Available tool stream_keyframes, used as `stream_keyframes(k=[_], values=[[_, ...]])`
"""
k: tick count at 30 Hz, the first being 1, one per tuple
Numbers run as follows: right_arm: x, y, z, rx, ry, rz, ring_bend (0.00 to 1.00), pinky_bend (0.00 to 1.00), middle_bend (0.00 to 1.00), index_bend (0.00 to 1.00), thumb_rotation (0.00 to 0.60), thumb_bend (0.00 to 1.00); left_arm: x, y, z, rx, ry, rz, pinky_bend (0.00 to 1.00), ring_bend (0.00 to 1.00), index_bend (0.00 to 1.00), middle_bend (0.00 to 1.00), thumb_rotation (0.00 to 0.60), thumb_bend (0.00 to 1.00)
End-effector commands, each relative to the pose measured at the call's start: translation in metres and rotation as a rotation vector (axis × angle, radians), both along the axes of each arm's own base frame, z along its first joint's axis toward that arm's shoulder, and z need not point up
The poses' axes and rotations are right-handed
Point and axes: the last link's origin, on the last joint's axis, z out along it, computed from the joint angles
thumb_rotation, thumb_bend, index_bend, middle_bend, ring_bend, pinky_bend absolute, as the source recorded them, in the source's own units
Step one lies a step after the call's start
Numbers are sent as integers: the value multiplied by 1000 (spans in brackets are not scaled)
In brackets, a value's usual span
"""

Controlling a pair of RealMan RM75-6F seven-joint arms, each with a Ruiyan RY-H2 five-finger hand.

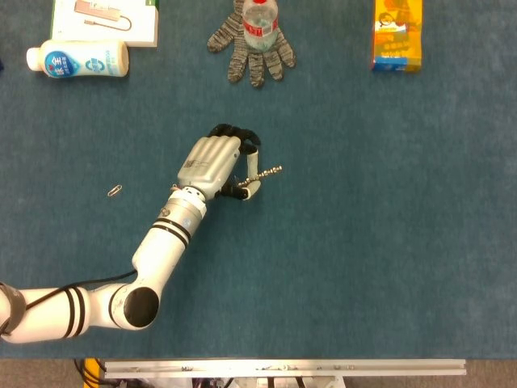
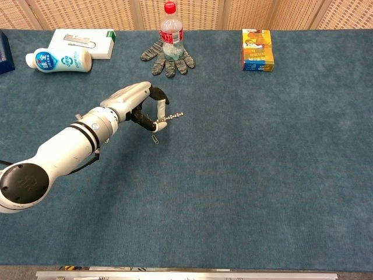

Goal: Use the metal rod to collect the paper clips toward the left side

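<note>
Left hand (image 2: 137, 105) curled around rod (image 2: 169, 117) (tip toward 2 o'clock), one clip (image 2: 155, 140) just below at 6 o'clock, another clip (image 1: 115, 191) well off at 9 o'clock.

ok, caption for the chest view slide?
Left hand holds the metal rod above a paper clip on the blue table.

A big table (image 2: 280, 192) with a soft dark blue cover fills almost all of both views. Its front edge has a shiny metal strip (image 1: 283, 368) running along it. Behind the table, in the chest view, stands a wall of light brown woven panels (image 2: 87, 14) with plain wooden posts between them. The light is bright and even.
</note>
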Motion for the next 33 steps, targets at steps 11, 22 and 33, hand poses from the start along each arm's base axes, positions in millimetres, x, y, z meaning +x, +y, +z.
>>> stream_keyframes(k=[11,22,33], values=[[1,0,-2,5,0,1,0,0,59,306,600,0,1,0,6,22,4,-18,248,412,638,555,600,309],[0,0,-2,6,-2,-3,0,0,59,306,600,0,-9,-2,13,92,162,-89,209,225,641,288,600,311],[0,0,-3,8,-5,0,0,0,59,306,600,0,-18,-11,26,114,264,-126,0,0,644,0,600,311]])
